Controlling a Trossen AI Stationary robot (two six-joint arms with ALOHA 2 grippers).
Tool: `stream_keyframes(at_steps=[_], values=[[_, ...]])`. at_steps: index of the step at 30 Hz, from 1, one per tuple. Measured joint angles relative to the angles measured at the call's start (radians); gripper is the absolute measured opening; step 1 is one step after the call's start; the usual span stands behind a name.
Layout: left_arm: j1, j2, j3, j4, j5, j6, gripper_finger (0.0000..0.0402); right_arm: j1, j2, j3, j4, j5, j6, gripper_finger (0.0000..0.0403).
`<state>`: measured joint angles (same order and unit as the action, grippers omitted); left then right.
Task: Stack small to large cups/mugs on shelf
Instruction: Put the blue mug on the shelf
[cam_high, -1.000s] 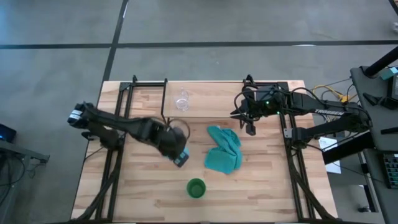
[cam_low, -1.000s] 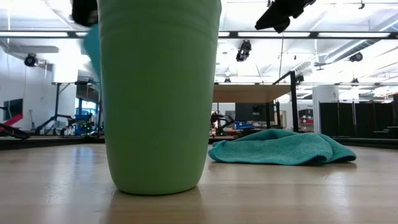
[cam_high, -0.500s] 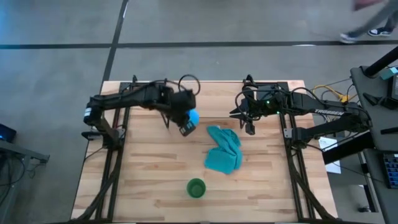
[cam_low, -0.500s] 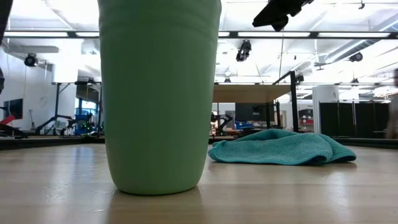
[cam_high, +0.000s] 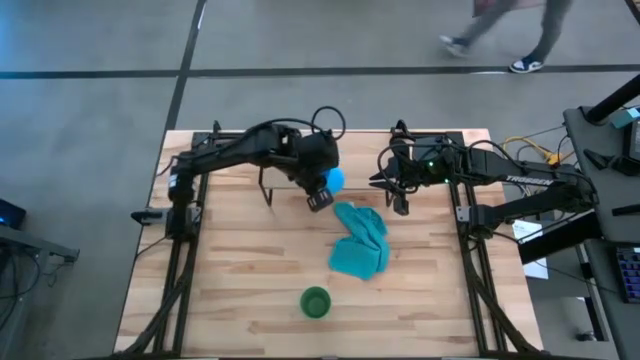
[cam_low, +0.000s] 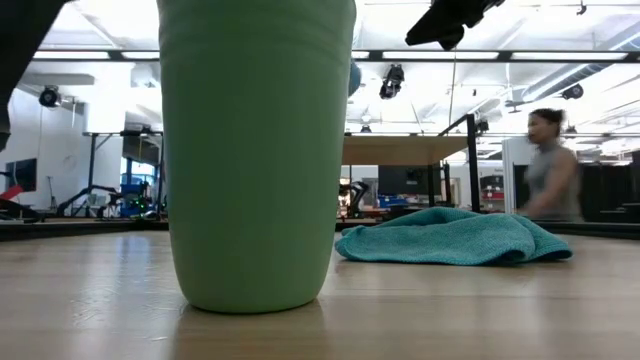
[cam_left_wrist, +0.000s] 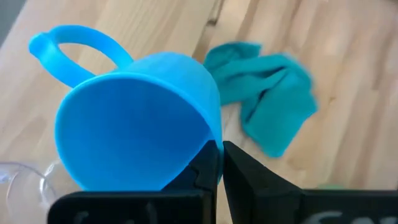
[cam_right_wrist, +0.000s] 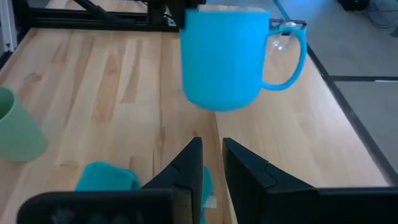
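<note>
My left gripper (cam_high: 320, 192) is shut on the bright blue mug (cam_high: 337, 180) and holds it in the air over the far middle of the table. The mug also shows in my right wrist view (cam_right_wrist: 227, 56). The clear glass cup (cam_right_wrist: 283, 30) stands left of the mug and a bit farther back; my left arm hides it from above. The green cup (cam_high: 316, 302) stands upright on its base near the table's near edge. The shelf (cam_low: 400, 150) stands at the far middle. My right gripper (cam_high: 400, 205) hangs right of the mug with a narrow gap between its fingers and holds nothing. My left gripper pinches the blue mug's rim (cam_left_wrist: 211, 134), on the side away from the handle (cam_left_wrist: 68, 46). Its fingers (cam_left_wrist: 239, 171) come from above, slanting from the table's left. The mug is lifted clear and hangs nearly upright, with its handle toward the far side.
A teal cloth (cam_high: 360, 240) lies crumpled on the table (cam_high: 230, 280) between the mug and the green cup. Black arm frames run along both table sides. A person (cam_high: 510, 30) walks past on the floor beyond the far edge.
My left gripper has carried the blue mug from the table's left middle toward the far edge and rightward, to beside the right gripper, to the right of the glass cup's place, keeping it held. A person has walked into view beyond the far edge.
</note>
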<state>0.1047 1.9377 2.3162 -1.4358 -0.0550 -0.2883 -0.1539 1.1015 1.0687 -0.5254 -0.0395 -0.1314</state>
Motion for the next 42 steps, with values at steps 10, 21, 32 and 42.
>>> stream_keyframes(at_steps=[10, 21, 32, 42], values=[[0.057, 0.047, 0.021, -0.016, -0.006, -0.013, 0.0, 0.0, 0.0, 0.0, 0.001, 0.015, 0.0, 0.0057], [0.111, 0.046, 0.039, 0.018, -0.007, -0.039, 0.0, 0.0, 0.0, -0.002, 0.022, 0.016, 0.0, 0.0057], [0.119, 0.049, 0.035, 0.015, -0.007, 0.015, 0.0, 0.0, 0.0, -0.004, 0.03, 0.015, 0.0, 0.0056], [0.125, 0.055, 0.001, 0.014, -0.007, 0.018, 0.0, 0.0, 0.0, -0.005, 0.03, 0.015, 0.0, 0.0056]])
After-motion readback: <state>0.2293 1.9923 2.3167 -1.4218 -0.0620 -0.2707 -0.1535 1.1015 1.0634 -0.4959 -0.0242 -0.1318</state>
